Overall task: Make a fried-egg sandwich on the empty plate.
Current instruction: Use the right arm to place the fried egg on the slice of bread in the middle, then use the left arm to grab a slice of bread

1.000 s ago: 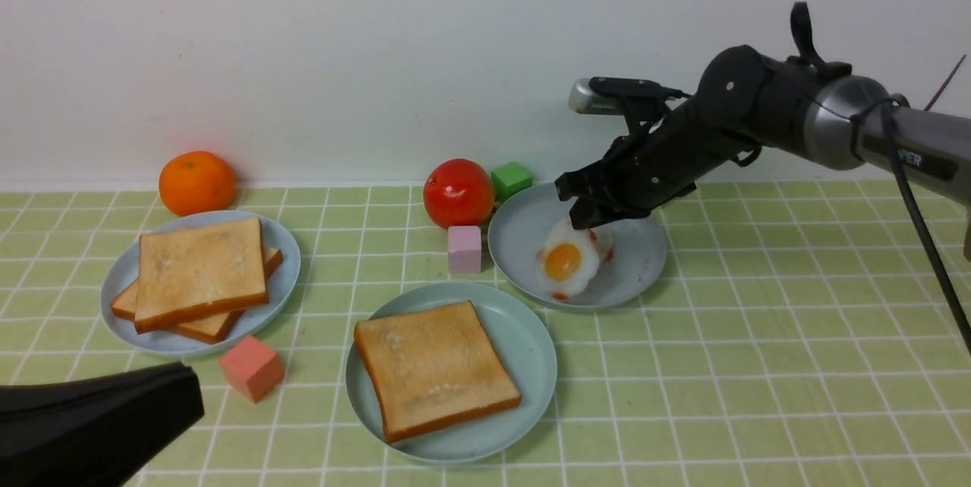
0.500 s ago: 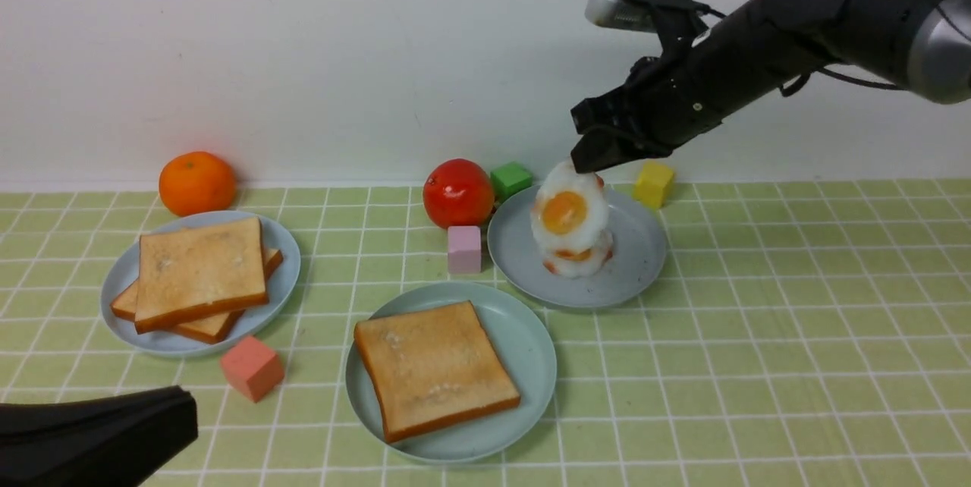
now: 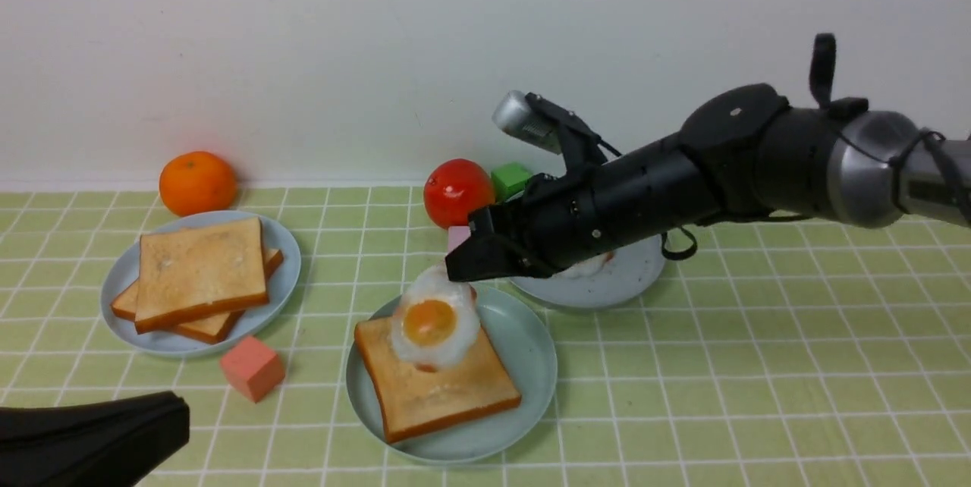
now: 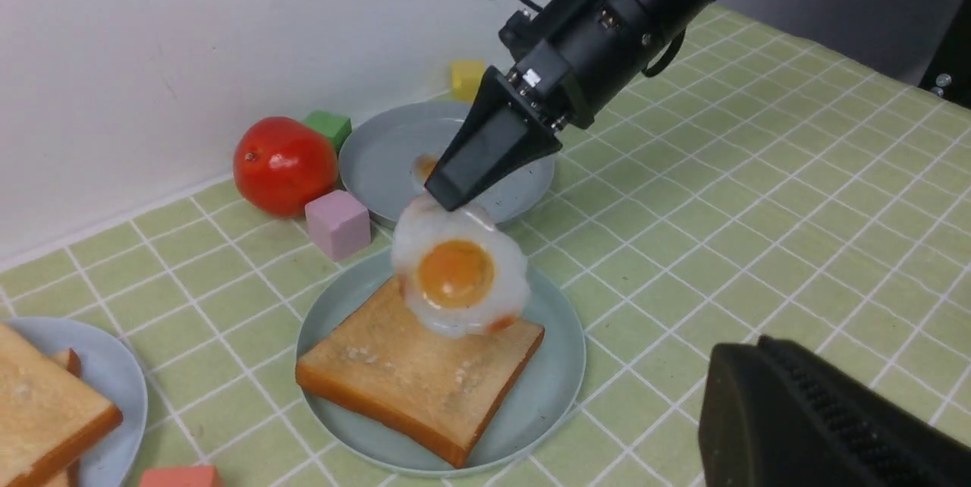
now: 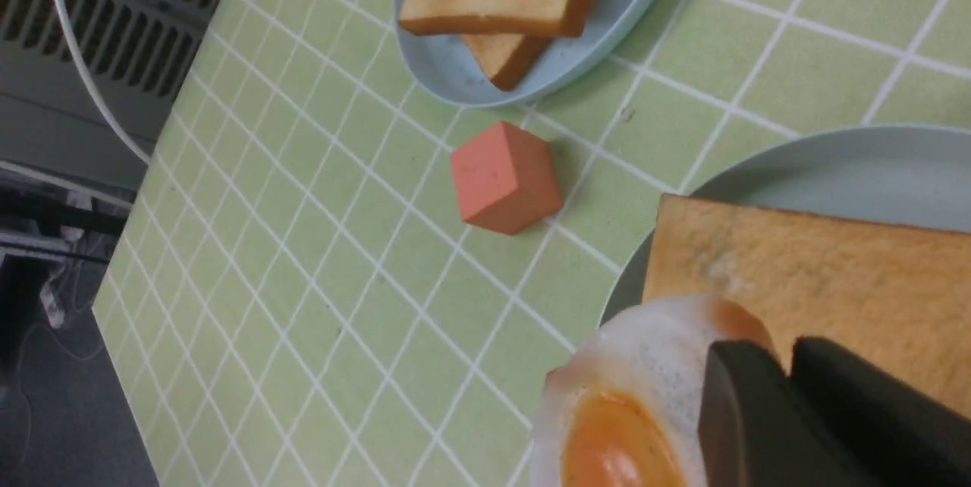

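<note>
A second earlier the right gripper [image 3: 457, 268] was low over the round grey-blue plate [image 3: 633, 278], closed on the rim of the small, glossy toy fried egg [image 3: 432, 322]. Since then it had lifted the egg, carried it toward the robot's left and brought it down. Now the two black fingers were clamped together on the upper edge of the white, and the fried egg hung directly below the fingertips, its yolk facing the front camera. Under it lay the thick square golden-brown toast slice [image 3: 444, 388] on the round pale mint-teal plate [image 3: 535, 366]. The egg's lower edge was very near this toast, but I could not tell if it touched.

For the task this probably meant that the filling was almost placed. The release, and then the top slice, were not yet done.

The egg looked soft and thin, with a wavy irregular white, a round orange yolk and reddish spots at the border; it bent a little under its own weight. The toast had a matt, slightly grainy face and darker crust. Both plates were smooth plastic with a low rim.

Behind the gripper, under its wrist, a second egg [image 4: 425, 166] was partly visible on the grey-blue plate. The left gripper [image 3: 171, 419] rested shut and empty, well apart.
</note>
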You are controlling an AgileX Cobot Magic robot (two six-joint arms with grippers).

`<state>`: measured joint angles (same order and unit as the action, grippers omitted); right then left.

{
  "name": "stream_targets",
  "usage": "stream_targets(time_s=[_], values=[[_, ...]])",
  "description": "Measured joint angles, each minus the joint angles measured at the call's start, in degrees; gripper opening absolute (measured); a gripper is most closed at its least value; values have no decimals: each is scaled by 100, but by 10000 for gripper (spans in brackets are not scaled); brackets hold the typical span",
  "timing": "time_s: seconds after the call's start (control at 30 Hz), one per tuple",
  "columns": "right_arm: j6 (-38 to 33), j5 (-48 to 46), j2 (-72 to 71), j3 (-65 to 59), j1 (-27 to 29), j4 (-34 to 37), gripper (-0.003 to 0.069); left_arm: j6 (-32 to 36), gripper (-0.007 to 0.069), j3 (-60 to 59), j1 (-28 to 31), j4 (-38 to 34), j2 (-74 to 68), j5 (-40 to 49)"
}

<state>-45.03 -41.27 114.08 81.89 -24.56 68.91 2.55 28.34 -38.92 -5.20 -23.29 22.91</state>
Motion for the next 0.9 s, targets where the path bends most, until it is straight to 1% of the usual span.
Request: stream_targets(time_s=[0.07,0.23,0.33,0.4,0.5,0.63,0.7,0.8,0.83,0.9], values=[[-6,223,242,0,0,119,69,0,-3,0,0,0,0,0],[174,315,569,-13,0,273,69,0,-3,0,0,0,0,0],[263,339,671,-19,0,317,88,0,0,0,0,0,0,0],[271,358,701,-19,0,321,111,0,1,0,0,0,0,0],[289,391,706,-19,0,202,216,0,4,0,0,0,0,0],[340,148,706,-6,133,-203,388,0,6,0,0,0,0,0],[545,3,661,-1,286,-532,447,0,10,0,0,-6,0,1],[988,-212,460,-1,574,-1162,468,0,13,0,0,-80,0,41],[1182,-328,352,-1,659,-1448,463,0,14,0,0,-134,0,92],[1553,-658,-60,-1,866,-2060,425,-130,15,0,0,-205,-62,217]])
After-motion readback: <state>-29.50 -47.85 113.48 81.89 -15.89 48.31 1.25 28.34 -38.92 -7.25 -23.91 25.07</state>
